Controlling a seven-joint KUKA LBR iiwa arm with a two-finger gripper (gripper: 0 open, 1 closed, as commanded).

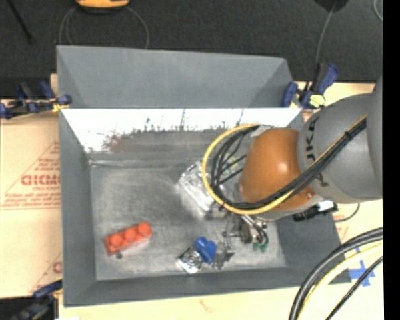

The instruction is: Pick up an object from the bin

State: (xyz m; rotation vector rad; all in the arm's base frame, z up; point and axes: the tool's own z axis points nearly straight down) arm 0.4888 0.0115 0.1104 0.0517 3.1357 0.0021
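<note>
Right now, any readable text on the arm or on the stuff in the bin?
"UK": black letters on the grey arm, near its orange cover; the rest of the word is hidden.
Red block, blue piece, clear wrapper: no text readable.

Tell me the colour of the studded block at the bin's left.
The block is orange-red; camera view.

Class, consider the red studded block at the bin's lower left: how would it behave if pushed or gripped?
The red block looks like moulded plastic, so probably stiff and light. Lying flat and long, it should slide or pivot, not roll. Its rounded studs might make a grip slip.
</note>
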